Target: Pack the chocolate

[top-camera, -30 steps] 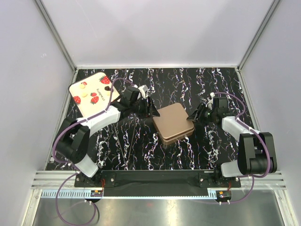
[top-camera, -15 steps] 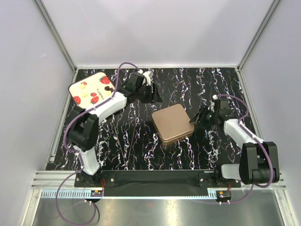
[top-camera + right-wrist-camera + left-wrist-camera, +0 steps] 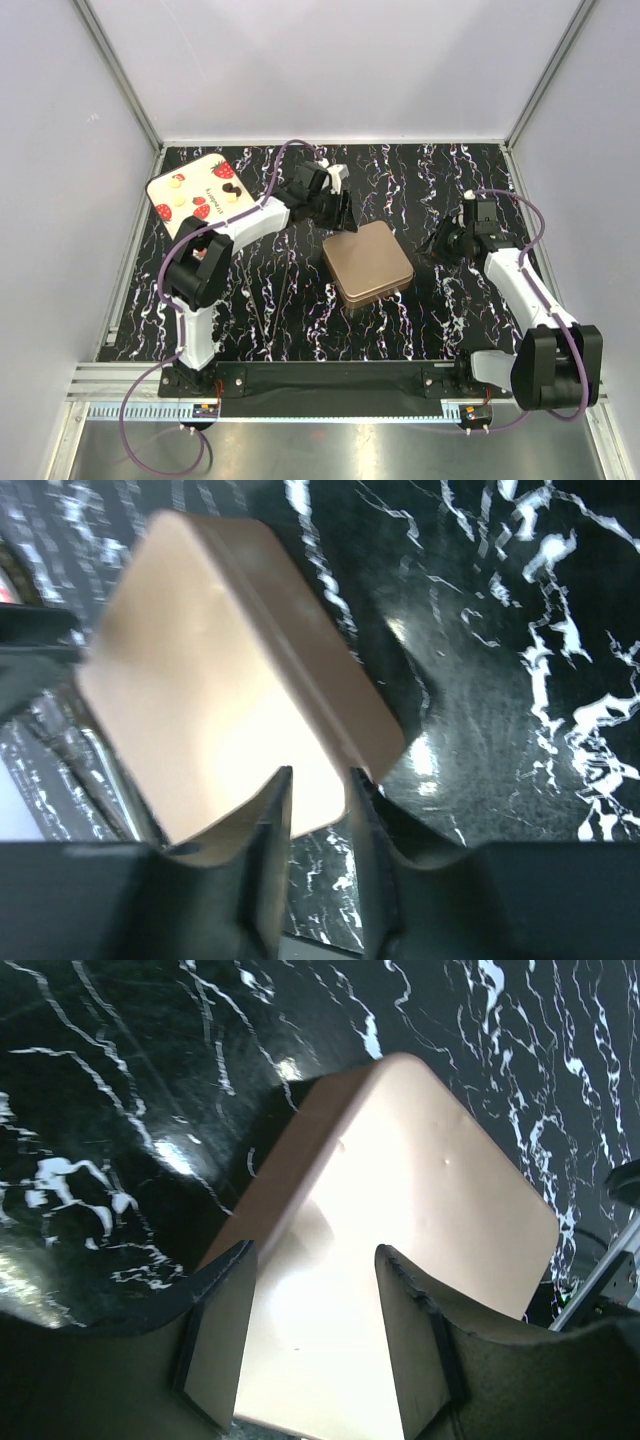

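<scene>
Chocolates [image 3: 229, 187], dark brown and cream-white, loose on a strawberry-print card [image 3: 205, 168] at the far-left corner of the black marbled table [image 3: 300, 310]. Well apart, mid-table: a closed rose-gold tin [image 3: 367, 262]. Left gripper [image 3: 346, 213]: above the tin's far-left corner, fingers parted, nothing between them. Right gripper [image 3: 437, 247]: near the tin's right side, clear of it, fingers narrowly parted, empty.
</scene>
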You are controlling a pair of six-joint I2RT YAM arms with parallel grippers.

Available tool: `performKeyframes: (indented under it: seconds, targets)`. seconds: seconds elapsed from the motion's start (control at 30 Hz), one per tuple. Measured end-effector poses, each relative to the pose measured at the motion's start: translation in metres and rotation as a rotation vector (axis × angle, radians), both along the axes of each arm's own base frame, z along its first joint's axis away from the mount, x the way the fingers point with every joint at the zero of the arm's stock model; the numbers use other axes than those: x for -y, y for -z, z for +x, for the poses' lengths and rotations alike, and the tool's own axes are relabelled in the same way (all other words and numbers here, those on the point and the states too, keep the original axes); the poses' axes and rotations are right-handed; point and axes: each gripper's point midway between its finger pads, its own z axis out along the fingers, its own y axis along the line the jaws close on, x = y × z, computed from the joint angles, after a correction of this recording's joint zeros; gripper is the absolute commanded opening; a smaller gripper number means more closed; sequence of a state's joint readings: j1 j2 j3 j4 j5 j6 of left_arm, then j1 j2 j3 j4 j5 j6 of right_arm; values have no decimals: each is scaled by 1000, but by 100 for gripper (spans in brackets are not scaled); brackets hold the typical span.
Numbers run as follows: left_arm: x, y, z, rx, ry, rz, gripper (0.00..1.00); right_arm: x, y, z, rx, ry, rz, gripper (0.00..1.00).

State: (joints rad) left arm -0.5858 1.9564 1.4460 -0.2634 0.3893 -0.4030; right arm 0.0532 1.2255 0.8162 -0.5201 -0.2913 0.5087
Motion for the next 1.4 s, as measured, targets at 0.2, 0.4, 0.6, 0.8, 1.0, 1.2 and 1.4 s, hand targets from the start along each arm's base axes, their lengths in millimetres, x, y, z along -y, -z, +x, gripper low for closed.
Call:
performKeyframes:
  seconds: [0.2,0.4,0.6,0.8,1.0,1.2,1.4]
  targets:
    - [11,0,-9,5,32,-5,55,-13,-20,0,38,-22,51,27]
    - [14,4,-13,10,40,-14,54,-54,-19,-15,17,-147,84,25]
    - [15,3,-18,12,38,-34,54,-67,-3,-24,-23,-176,79,26]
    - [17,1,-29,-13,48,-60,55,-59,19,-37,-76,-143,52,27]
    - [16,-7,-36,-19,44,-72,58,-54,18,-36,-62,-125,27,27]
    - [15,-14,-37,-10,43,-76,58,-54,18,-36,-61,-123,25,27]
    - [16,-16,-40,-10,49,-78,58,-52,19,-36,-56,-117,19,28]
